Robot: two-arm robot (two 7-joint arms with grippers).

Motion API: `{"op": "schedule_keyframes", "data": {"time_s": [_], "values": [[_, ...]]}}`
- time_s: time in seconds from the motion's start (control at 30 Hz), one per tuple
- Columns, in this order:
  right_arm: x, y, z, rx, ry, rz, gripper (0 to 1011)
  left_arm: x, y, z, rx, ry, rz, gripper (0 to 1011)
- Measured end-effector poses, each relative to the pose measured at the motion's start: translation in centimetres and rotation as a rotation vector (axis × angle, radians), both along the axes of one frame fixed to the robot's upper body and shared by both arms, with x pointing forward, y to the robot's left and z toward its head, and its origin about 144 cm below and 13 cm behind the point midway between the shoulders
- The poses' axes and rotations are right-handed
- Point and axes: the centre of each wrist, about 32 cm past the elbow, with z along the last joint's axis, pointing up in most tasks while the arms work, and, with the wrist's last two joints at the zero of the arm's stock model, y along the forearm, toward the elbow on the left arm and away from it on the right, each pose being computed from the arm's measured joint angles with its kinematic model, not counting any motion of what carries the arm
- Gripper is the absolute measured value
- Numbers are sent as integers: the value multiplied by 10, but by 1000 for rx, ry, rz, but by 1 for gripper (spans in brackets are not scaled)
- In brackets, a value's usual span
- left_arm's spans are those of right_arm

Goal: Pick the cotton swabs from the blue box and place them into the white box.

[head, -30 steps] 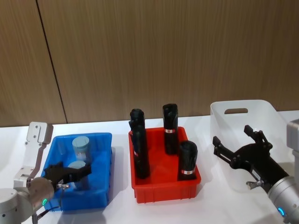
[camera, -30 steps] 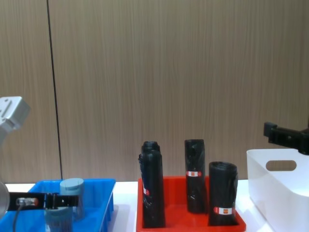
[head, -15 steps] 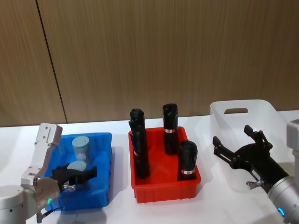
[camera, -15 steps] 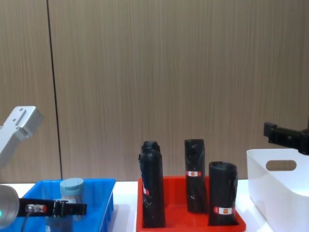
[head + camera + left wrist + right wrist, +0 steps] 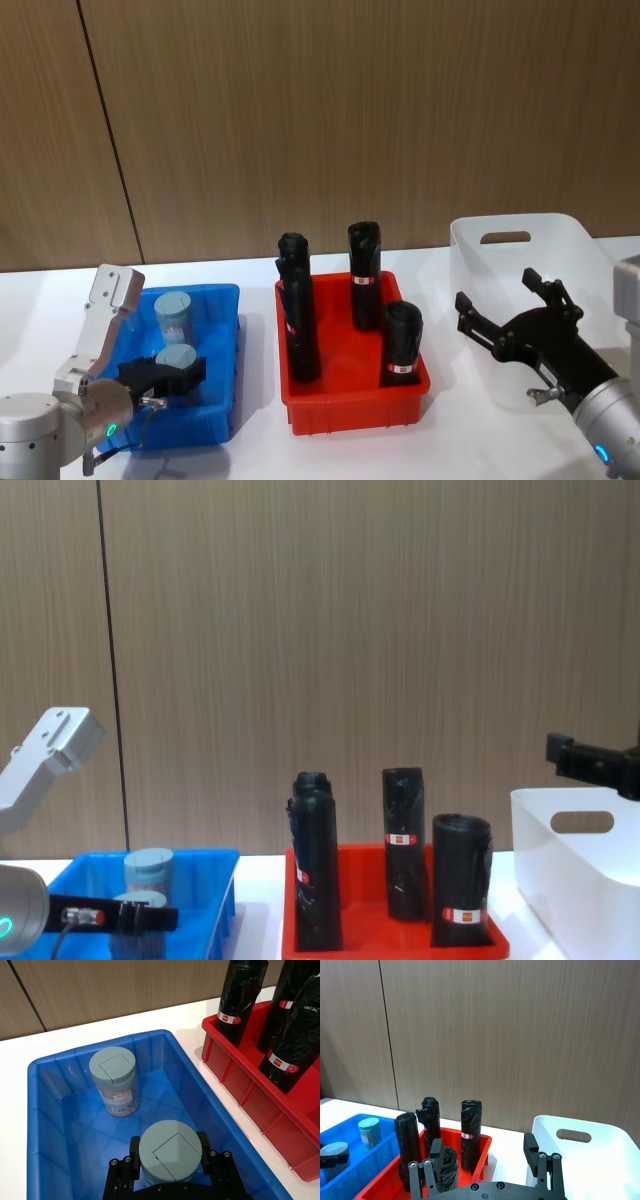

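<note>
While the left tool (image 5: 172, 374) has its fingers clamped on opposite sides of the near tub (image 5: 170, 1151) of cotton swabs, that tub stands upright inside the blue box (image 5: 222, 335), toward the front; I cannot tell whether it is clear of the floor. The second tub (image 5: 113, 1081) stands upright behind it, apart from it and untouched. Against a second ago, the left tool and its tub have shifted toward the red-tray side of the box. In the chest view the left tool sits lower, and the grey wrist link above has swung down and inward. The right tool (image 5: 497, 288) has not moved: its fingers are spread wide apart, and it hangs in front of the white box (image 5: 560, 245), near the box's left wall. Between the two boxes on the table (image 5: 250, 450) lies the red tray (image 5: 350, 408) with four black rolls (image 5: 364, 262) standing upright, taller than the blue box's rim.
</note>
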Motion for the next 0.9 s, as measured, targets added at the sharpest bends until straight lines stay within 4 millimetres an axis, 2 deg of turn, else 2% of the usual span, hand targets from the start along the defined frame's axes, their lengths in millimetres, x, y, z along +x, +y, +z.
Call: {"op": "schedule_keyframes", "data": {"time_s": [0.47,0.9], "values": [[0,0,0,0,0,0,1002,-2,1,8,39,-18,11,673],[0,0,0,0,0,0,1002,-7,1,33,60,-110,19,673]]}}
